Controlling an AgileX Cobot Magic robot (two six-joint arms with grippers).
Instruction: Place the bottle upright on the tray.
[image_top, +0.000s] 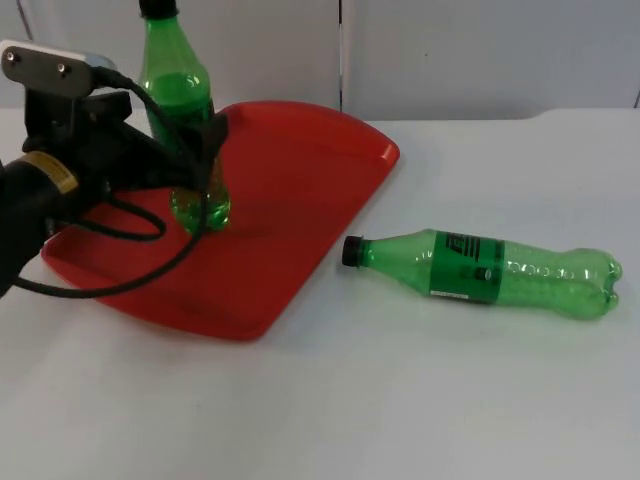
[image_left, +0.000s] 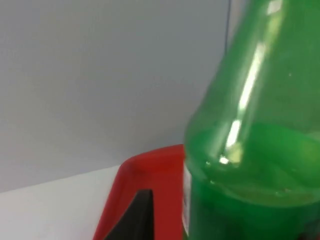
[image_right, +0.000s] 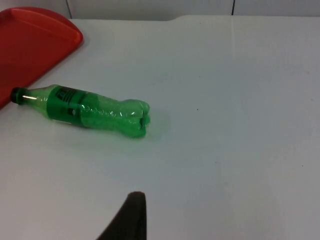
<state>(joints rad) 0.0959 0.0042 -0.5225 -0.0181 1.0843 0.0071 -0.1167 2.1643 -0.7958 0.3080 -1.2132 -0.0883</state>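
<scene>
Red tray (image_top: 300, 200) on a white table top (image_top: 450, 400); grey partition wall (image_top: 480, 50) behind. Upright bottle (image_top: 180, 90) — translucent green, black cap. Lying bottle (image_top: 490, 270) — translucent green, black cap, dark green label with pale markings. Left gripper (image_top: 205, 150) — black.

A white counter (image_top: 400, 400) is stretching back to a grey wall (image_top: 480, 50), which is showing dark vertical seams. Soft, even light is falling across both.
</scene>
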